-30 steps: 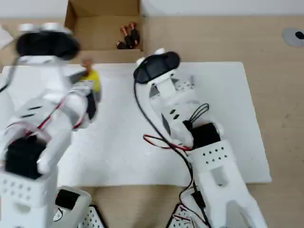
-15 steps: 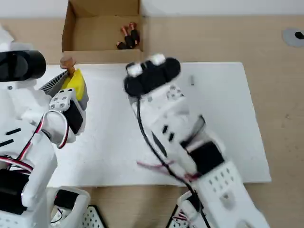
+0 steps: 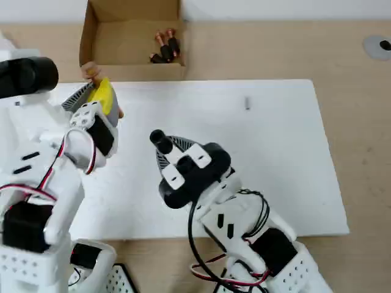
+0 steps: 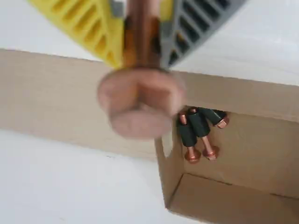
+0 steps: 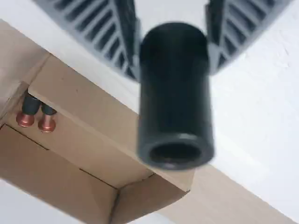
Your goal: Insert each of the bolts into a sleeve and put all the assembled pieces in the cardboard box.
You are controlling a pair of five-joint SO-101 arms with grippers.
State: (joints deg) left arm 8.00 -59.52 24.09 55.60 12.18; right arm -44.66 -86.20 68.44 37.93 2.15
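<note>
Copper shows in your left gripper (image 4: pixel 141 28): its yellow and grey fingers (image 4: pixel 88 23) are closed on the shank of a bolt (image 4: pixel 140 100), with the broad head pointing out past the fingertips. In the high view this gripper sits at the far left corner of the white mat (image 3: pixel 287 171), and the bolt head is just beside the near wall of the cardboard box (image 3: pixel 134 72).

Your right gripper (image 5: pixel 173 28) is clamped on a black sleeve (image 5: pixel 175 93), with the open end facing away from the wrist. It sits over the mat's middle, left of centre and nearer the near edge.

The two grippers are well apart, with bare mat between them.

The box stands on the bench (image 3: pixel 360 122) at its far edge, with its near wall just beside the mat's far edge. Some assembled pieces (image 3: pixel 165 47) lie inside it against the right wall.

A small grey piece (image 3: pixel 247 102) lies on the mat near the far edge, right of centre. A grey disc (image 3: pixel 377 45) sits at the bench's far right corner.
</note>
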